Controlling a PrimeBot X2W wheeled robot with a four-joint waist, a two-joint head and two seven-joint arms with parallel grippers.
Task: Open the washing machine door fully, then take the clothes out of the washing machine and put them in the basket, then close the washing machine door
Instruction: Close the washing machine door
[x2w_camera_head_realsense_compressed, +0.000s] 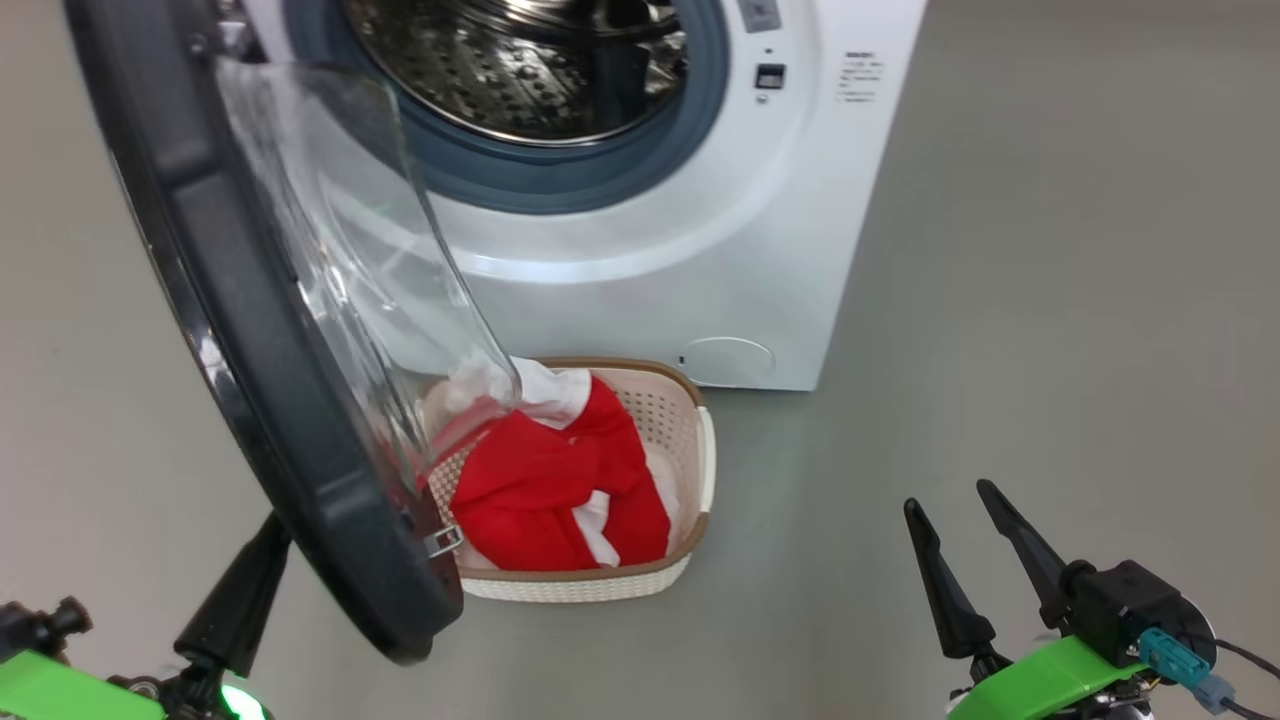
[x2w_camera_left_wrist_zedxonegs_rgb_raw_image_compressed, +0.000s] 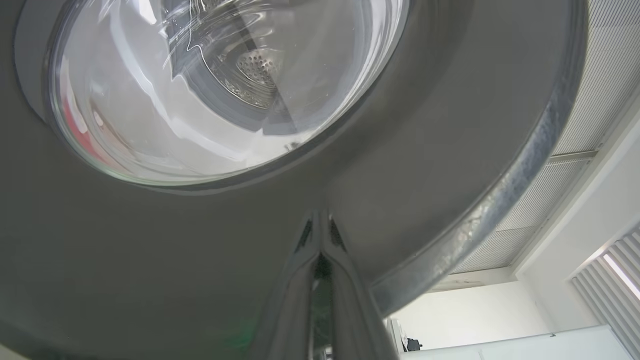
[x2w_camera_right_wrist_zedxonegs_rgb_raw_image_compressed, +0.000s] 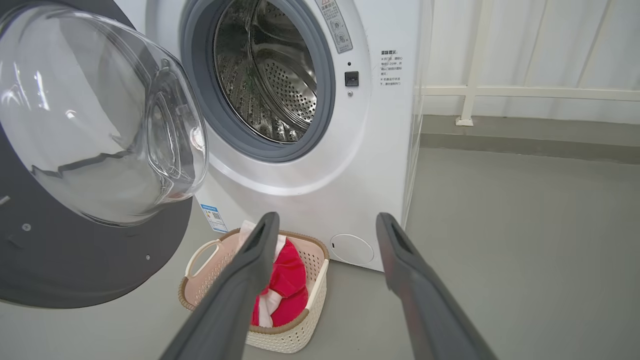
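Observation:
The washing machine door (x2w_camera_head_realsense_compressed: 250, 380) stands swung out to the left, and its glass bulge (x2w_camera_head_realsense_compressed: 350, 250) faces the white washing machine (x2w_camera_head_realsense_compressed: 700, 250). The steel drum (x2w_camera_right_wrist_zedxonegs_rgb_raw_image_compressed: 270, 75) shows through the open port. Red and white clothes (x2w_camera_head_realsense_compressed: 560, 490) lie in the basket (x2w_camera_head_realsense_compressed: 700, 440) on the floor below the port. My left gripper (x2w_camera_head_realsense_compressed: 255, 570) is shut, its tips against the door's glossy outer face (x2w_camera_left_wrist_zedxonegs_rgb_raw_image_compressed: 450, 150) near the lower rim. To the right of the basket my right gripper (x2w_camera_head_realsense_compressed: 948, 497) hangs open above the floor with nothing in it, pointing at the machine's front (x2w_camera_right_wrist_zedxonegs_rgb_raw_image_compressed: 370, 175).
Grey floor (x2w_camera_head_realsense_compressed: 1050, 350) spreads to the right of the machine. A white railing and a wall (x2w_camera_right_wrist_zedxonegs_rgb_raw_image_compressed: 525, 92) run behind it. The door's lower edge overhangs the basket's left side (x2w_camera_right_wrist_zedxonegs_rgb_raw_image_compressed: 200, 255). A round service cap (x2w_camera_head_realsense_compressed: 727, 360) sits low on the machine's front.

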